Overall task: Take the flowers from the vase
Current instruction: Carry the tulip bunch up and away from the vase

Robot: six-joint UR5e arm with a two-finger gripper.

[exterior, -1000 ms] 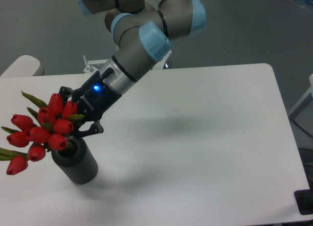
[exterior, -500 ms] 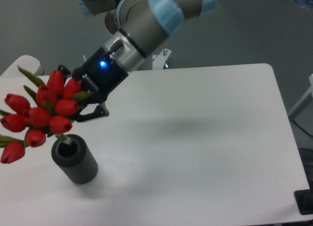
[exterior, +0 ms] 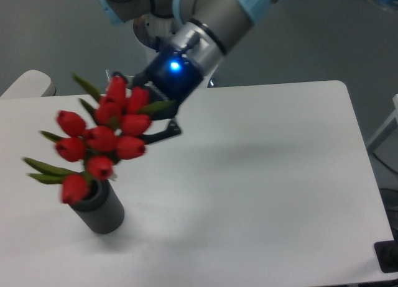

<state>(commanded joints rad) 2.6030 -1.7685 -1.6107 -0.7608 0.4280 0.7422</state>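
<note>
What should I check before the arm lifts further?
1. End effector shut on flowers: ok, bunch hangs from it; contact point hidden behind the buds.
2. Stems out of vase: cannot tell, lowest bud overlaps the rim and the image is blurred.
3. Vase upright on table: ok.
4. Vase not gripped or tilted along: ok, it stands flat.
5. Path above the bunch free: ok in this view, only the arm is there.
6. Bunch intact: ok, no bud lies on the table.
</note>
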